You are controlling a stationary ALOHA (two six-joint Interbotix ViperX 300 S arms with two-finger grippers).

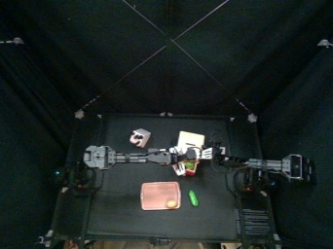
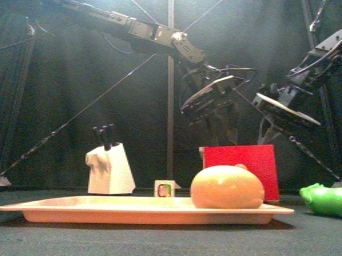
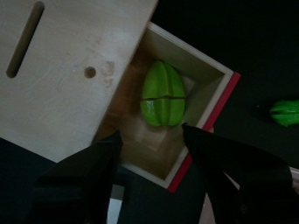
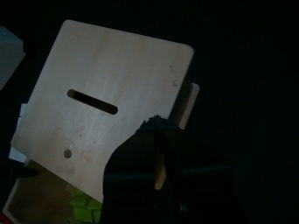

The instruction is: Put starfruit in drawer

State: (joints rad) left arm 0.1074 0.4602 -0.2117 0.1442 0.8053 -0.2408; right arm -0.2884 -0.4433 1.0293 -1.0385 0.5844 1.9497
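Observation:
The tan cabinet (image 1: 193,139) stands mid-table with its red-fronted drawer (image 3: 214,114) pulled open. A green ribbed starfruit (image 3: 163,94) lies inside the drawer and also shows in the right wrist view (image 4: 82,206). My left gripper (image 3: 158,150) hangs open and empty just above the drawer, both jaw tips behind its front. In the top view it (image 1: 173,156) is at the cabinet's left. My right gripper (image 4: 155,131) is shut, with its tips at the edge of the cabinet's top. In the top view it (image 1: 208,154) is at the cabinet's right.
A pink board (image 1: 163,195) lies near the front edge with a small round yellow-orange fruit (image 2: 227,187) on it. A bright green elongated piece (image 1: 193,197) lies to its right. A pale knife block stands left of the cabinet.

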